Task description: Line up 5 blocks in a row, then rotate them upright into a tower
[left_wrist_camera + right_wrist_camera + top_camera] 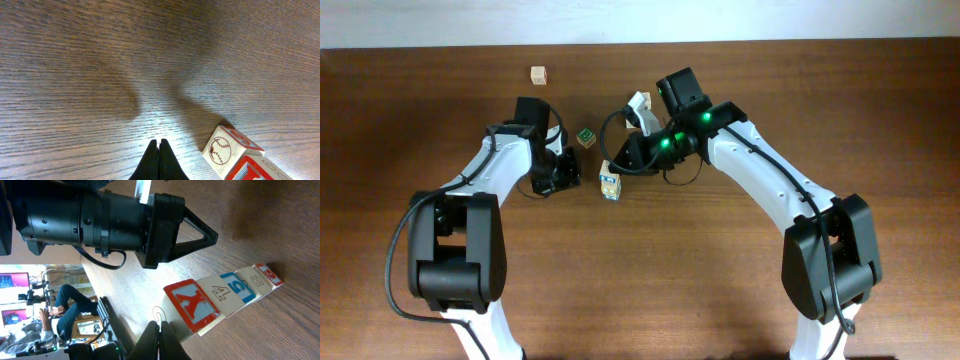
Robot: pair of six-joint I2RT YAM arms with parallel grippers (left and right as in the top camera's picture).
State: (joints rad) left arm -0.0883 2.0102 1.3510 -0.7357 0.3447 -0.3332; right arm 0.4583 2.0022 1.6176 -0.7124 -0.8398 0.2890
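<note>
Black left pincer (159,143) and right pincer (160,325) closed, seemingly empty; square-edged wooden blocks (220,296) nearby.

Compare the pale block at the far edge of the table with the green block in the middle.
Colour: the pale block has a light tan top, while the green block has a green-printed one. Pose: the pale block sits roughly square to the edge of the table, while the green block is turned cornerwise. Both are small cubes resting on the table, and neither is held.

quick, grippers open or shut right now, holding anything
left gripper: shut, holding nothing
right gripper: shut, holding nothing
</note>
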